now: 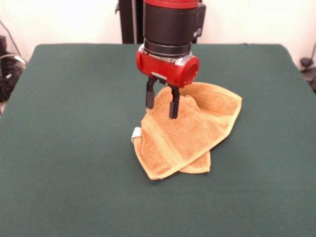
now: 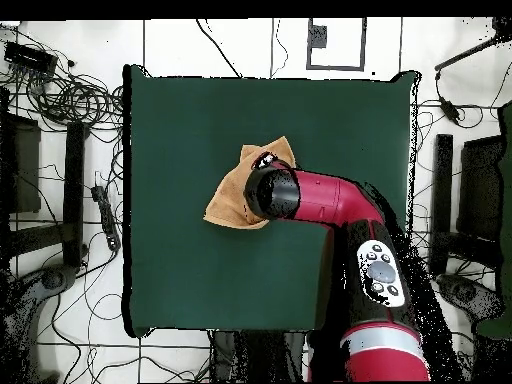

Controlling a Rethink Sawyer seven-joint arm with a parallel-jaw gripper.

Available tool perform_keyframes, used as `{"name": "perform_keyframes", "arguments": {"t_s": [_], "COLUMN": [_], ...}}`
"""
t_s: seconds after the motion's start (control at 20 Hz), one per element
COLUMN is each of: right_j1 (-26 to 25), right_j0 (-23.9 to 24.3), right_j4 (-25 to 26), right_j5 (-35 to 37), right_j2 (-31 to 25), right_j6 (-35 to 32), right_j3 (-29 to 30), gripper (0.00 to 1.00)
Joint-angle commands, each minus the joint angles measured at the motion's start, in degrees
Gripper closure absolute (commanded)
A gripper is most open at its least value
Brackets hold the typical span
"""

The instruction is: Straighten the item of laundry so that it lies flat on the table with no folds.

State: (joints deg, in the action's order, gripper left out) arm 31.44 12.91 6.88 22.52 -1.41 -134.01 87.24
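Folded towel lies beneath the tool, fingers apart, above it.

Arm hides towel's overhead middle.

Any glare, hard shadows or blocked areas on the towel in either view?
Front view: even light, no glare on the towel, only a soft shadow at its edge on the table; gripper sharp. Overhead view: the arm hides much of the towel.
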Motion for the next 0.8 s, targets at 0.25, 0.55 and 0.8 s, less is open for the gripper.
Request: {"name": "perform_keyframes", "arguments": {"t_s": [0.25,0.55,0.8], "right_j1": [-0.91,-0.96,-0.83], "right_j0": [-0.04,1.56,2.53], "right_j4": [2.17,1.18,0.36], "right_j5": [-8.91,-6.91,-4.32], "right_j2": [-6.91,-8.3,-9.42], "right_j6": [-3.04,-0.87,0.09], "right_j3": [12.46,12.07,11.39], "gripper": [0.0,0.0,0.0]}}
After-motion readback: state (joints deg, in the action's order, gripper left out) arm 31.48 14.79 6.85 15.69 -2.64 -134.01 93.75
